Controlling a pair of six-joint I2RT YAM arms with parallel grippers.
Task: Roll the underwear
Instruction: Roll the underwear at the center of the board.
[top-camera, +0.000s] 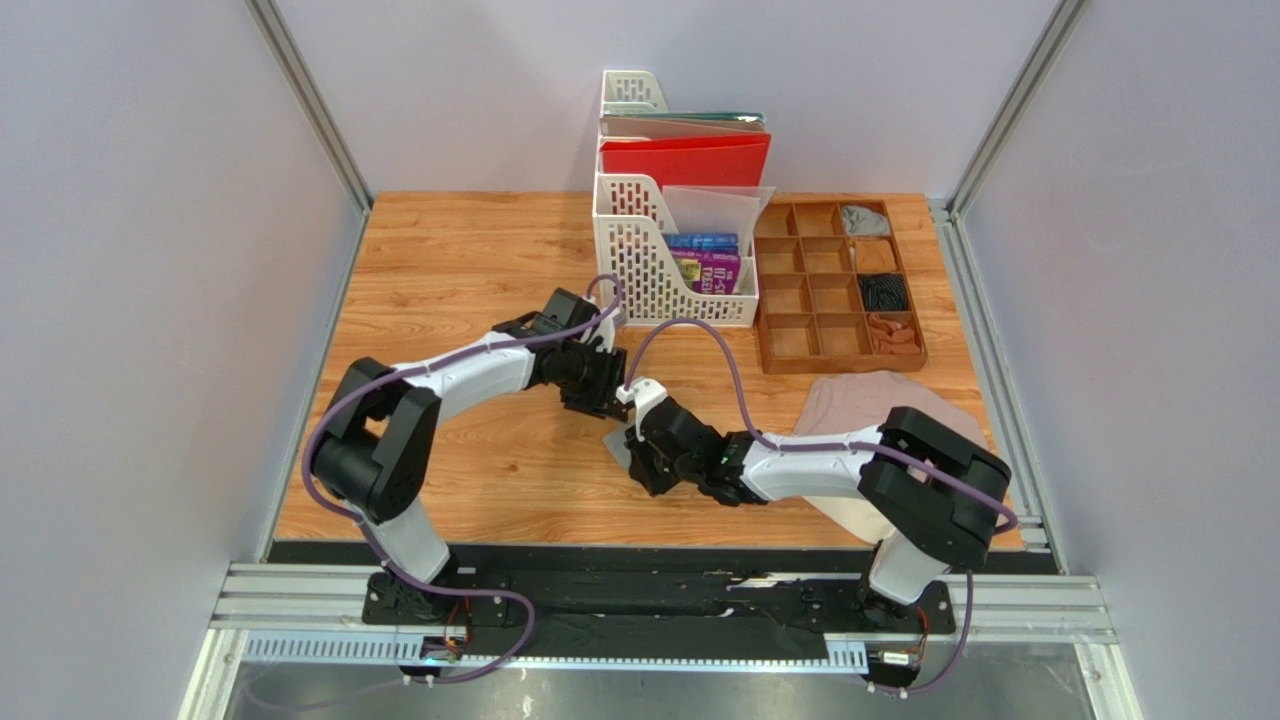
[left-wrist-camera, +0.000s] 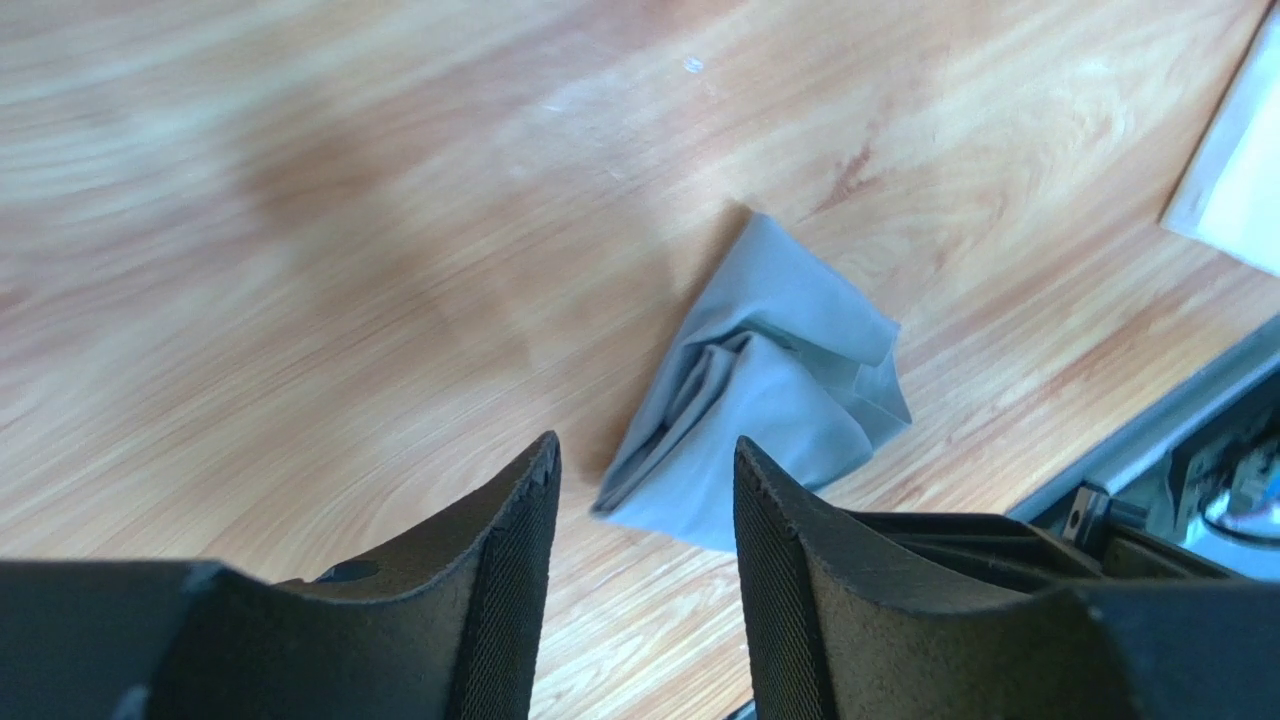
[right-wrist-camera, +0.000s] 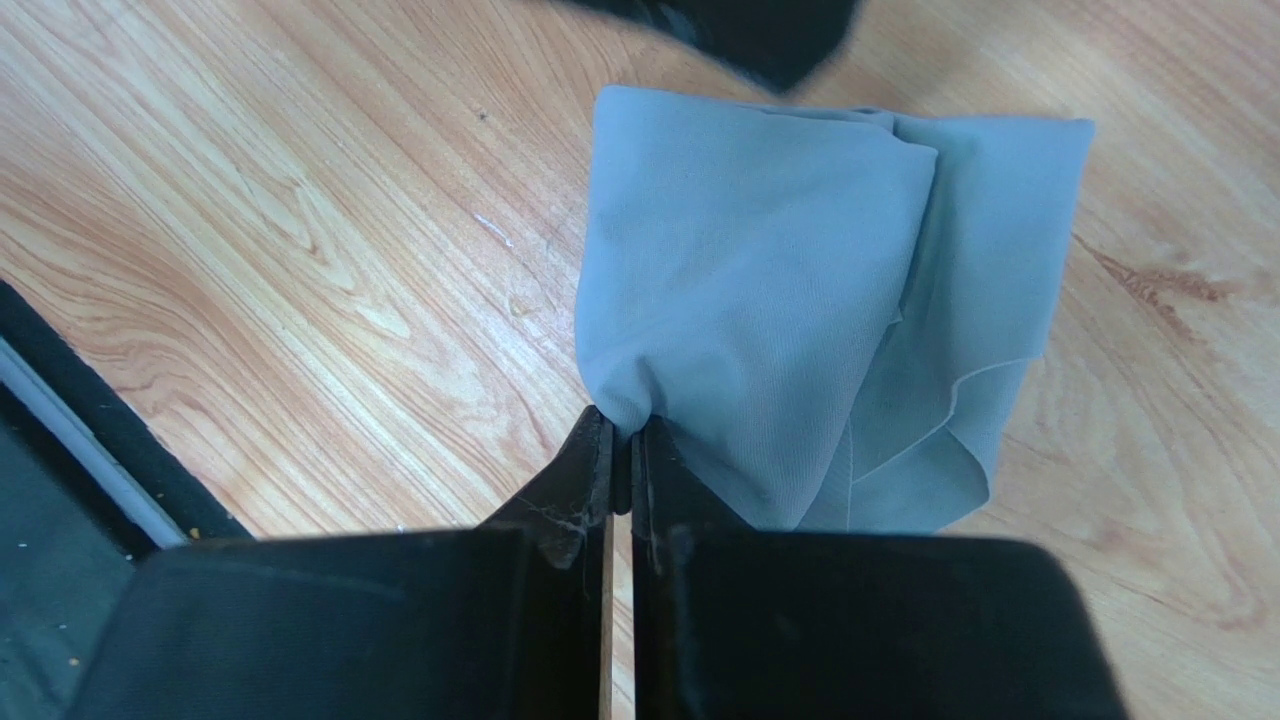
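The grey underwear (right-wrist-camera: 781, 270) lies bunched and folded on the wooden table, with a small patch of it showing in the top view (top-camera: 618, 447) between the two arms. My right gripper (right-wrist-camera: 619, 432) is shut on a pinched corner of this cloth, low over the table (top-camera: 643, 468). In the left wrist view the grey underwear (left-wrist-camera: 766, 390) lies just beyond my left gripper (left-wrist-camera: 646, 450), which is open with nothing between its fingers. From above, the left gripper (top-camera: 607, 399) hovers just behind the cloth. The pinkish-beige underwear (top-camera: 849, 413) lies spread flat at the right, partly under the right arm.
White file racks (top-camera: 673, 278) holding a red folder (top-camera: 685, 158) stand at the back centre. Beside them is a wooden compartment tray (top-camera: 819, 353) with small items in it. A black rail (top-camera: 661, 558) runs along the table's near edge.
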